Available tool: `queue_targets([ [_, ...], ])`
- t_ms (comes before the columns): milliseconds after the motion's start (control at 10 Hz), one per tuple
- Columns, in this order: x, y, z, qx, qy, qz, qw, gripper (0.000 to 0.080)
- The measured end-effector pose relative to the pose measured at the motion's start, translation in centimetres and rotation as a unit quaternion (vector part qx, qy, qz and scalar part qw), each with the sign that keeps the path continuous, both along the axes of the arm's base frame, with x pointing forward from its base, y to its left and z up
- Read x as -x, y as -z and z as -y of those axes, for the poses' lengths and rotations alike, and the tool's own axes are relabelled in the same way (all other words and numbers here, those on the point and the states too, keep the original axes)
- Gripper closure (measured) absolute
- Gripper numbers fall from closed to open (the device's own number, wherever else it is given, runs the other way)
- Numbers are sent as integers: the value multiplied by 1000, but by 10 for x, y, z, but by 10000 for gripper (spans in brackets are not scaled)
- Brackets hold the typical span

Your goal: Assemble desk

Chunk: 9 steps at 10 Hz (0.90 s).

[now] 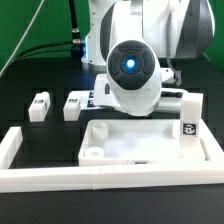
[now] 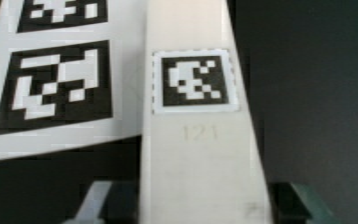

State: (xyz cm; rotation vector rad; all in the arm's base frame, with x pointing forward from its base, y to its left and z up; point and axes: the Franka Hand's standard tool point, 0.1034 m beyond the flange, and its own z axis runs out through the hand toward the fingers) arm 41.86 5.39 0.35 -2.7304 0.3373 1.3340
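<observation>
Black table (image 2: pixel 318 100) — leg (image 2: pixel 197 150) lies flat w/ tag (image 2: pixel 194 83) up, long axis along marker board (image 2: pixel 51 80) — claw (image 2: pixel 197 205) pinches it.

Item 1: long white border frame (image 1: pixel 40 175), which I log along the black table's (image 1: pixel 25 115) edge nearest the exterior view. Item 2: marker board (image 2: pixel 43 90), lying flat, tags up.
</observation>
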Motion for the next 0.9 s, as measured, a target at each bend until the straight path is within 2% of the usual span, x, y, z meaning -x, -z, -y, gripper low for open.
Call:
queue_targets([
  [200,0,0,0,0,0,0,1000,512],
  [300,-2,-6,0,-1,3,-6,1000,512],
  [400,-18,-29,0,-6,11,-15,1000,512],
  [500,-43,-50,2,-17,33,6,999,511],
  [600,-60,-71,10,-7,55,26,998,511],
  [700,-70,-84,21,-2,34,52,998,511],
  [800,-84,-90,32,21,-23,110,993,511],
  [900,-82,-90,27,22,-24,124,992,511],
])
